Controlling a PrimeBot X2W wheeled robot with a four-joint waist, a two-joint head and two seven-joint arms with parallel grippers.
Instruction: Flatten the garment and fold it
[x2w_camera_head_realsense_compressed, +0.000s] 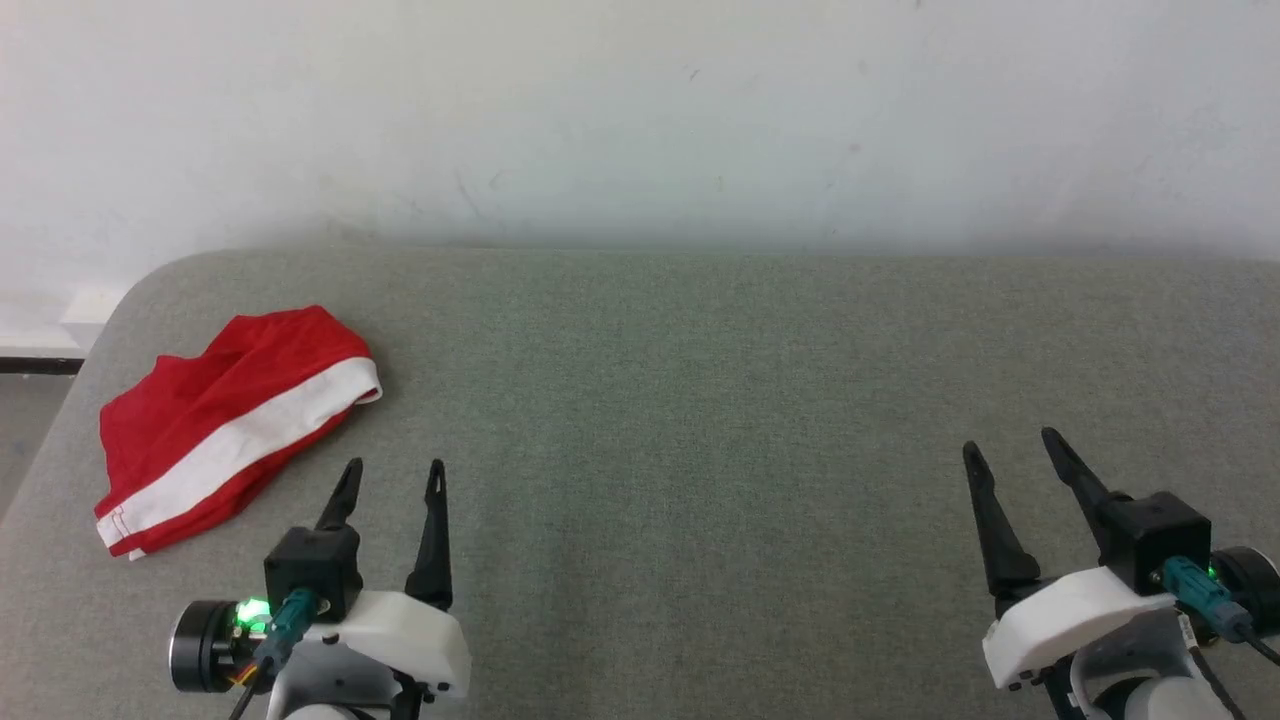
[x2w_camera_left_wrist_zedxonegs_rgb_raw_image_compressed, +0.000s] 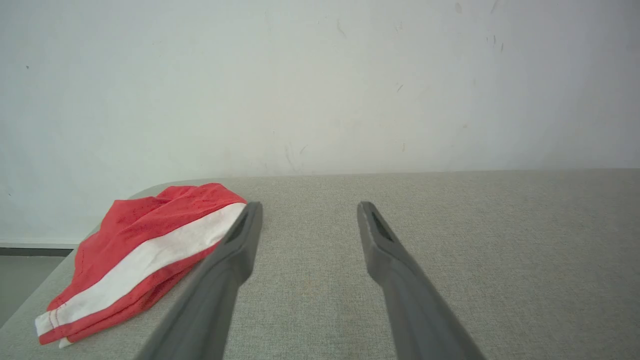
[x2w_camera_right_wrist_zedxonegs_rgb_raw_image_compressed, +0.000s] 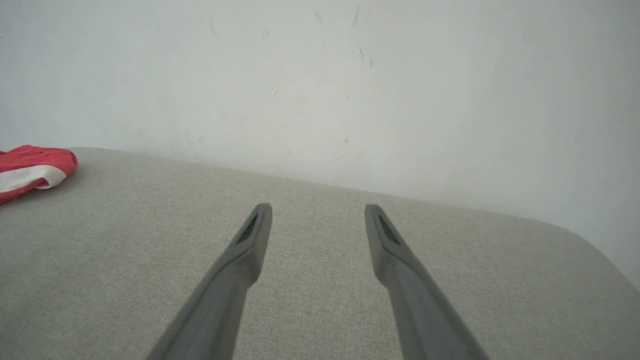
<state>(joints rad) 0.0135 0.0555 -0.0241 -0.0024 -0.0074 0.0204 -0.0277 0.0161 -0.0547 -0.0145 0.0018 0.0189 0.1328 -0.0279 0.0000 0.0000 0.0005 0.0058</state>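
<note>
Red thin cloth shorts with a white band (x2w_camera_head_realsense_compressed: 235, 425) lie bunched just left of your left gripper (x2w_camera_head_realsense_compressed: 394, 466), jaws apart. Your right gripper (x2w_camera_head_realsense_compressed: 1010, 442) has its jaws apart too, over the grey cloth table (x2w_camera_head_realsense_compressed: 700, 400) by a white wall (x2w_camera_head_realsense_compressed: 640, 120).

No lettering, brand, number or sign can be read in any view (the red shorts (x2w_camera_head_realsense_compressed: 200, 400), lying ahead and to the left of the left gripper (x2w_camera_head_realsense_compressed: 394, 466), carry a plain white band (x2w_camera_head_realsense_compressed: 250, 435) with no print on it that can be made out).
</note>
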